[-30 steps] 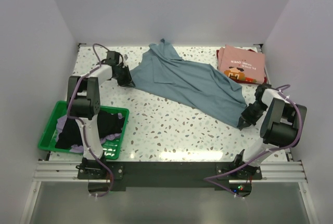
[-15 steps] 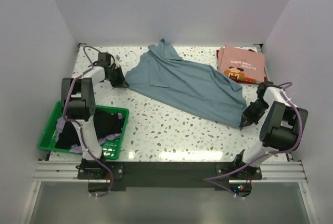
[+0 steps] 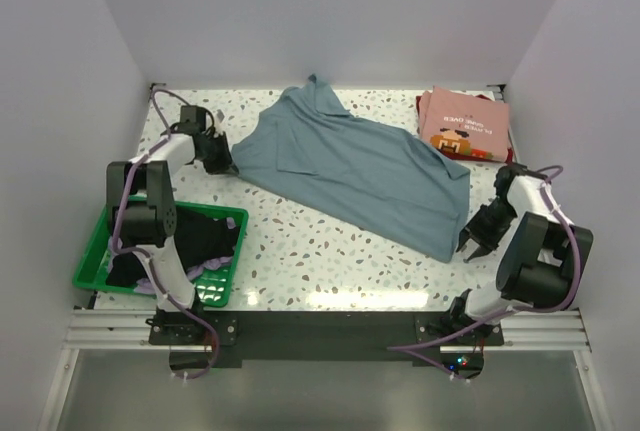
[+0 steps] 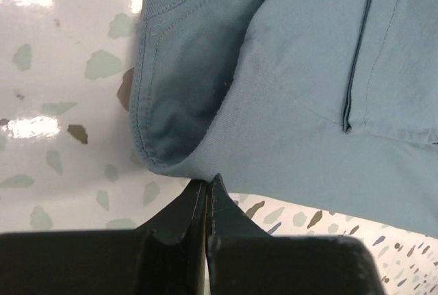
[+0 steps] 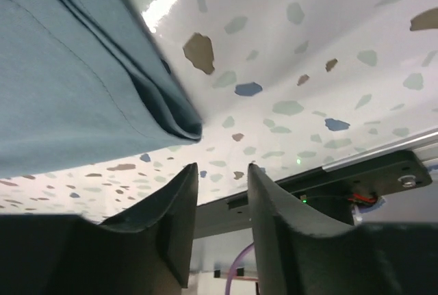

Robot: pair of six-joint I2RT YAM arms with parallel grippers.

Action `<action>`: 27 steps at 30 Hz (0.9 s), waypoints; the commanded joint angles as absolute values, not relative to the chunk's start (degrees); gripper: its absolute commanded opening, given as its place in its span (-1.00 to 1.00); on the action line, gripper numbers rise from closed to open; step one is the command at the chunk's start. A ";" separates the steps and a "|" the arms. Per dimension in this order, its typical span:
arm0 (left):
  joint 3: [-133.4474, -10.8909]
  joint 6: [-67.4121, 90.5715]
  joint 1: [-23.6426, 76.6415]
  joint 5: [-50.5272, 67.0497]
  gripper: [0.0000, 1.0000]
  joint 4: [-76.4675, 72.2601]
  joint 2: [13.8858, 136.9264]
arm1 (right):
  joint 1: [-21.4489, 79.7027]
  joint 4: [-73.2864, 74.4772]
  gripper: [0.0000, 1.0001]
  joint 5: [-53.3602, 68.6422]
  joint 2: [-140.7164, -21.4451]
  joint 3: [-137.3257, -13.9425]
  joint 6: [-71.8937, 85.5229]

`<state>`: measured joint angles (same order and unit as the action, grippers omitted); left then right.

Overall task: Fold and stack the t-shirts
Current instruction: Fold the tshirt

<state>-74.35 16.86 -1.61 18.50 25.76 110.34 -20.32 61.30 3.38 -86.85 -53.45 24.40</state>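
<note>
A grey-blue t-shirt [image 3: 350,171] lies spread across the middle of the table. My left gripper [image 3: 228,167] is shut on its left hem. The left wrist view shows the closed tips [image 4: 207,184] pinching the cloth [image 4: 308,69]. My right gripper [image 3: 467,249] is open and empty beside the shirt's near right corner. In the right wrist view that folded corner [image 5: 171,120] lies just past the open gripper [image 5: 222,172], apart from it. A folded pink t-shirt [image 3: 465,123] with a printed graphic lies at the back right on a dark red one [image 3: 478,154].
A green mesh basket [image 3: 95,246] stands at the front left and holds a black shirt [image 3: 205,236] and a lavender one [image 3: 215,266]. White walls enclose the table. The front rail [image 5: 369,172] is close behind the right gripper.
My left gripper has moved left and pulled the shirt's left hem with it, so the shirt lies wider and flatter. My right gripper has shifted slightly toward the near edge.
</note>
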 commanded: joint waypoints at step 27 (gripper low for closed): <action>-75.15 11.69 -5.27 7.56 -1.00 32.17 105.64 | -0.44 46.85 0.04 8.70 -93.43 -52.65 29.09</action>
<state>-72.55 13.74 -4.47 9.93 31.51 105.80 -0.38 48.10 8.34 -93.78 -53.19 29.74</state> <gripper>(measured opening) 0.018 0.520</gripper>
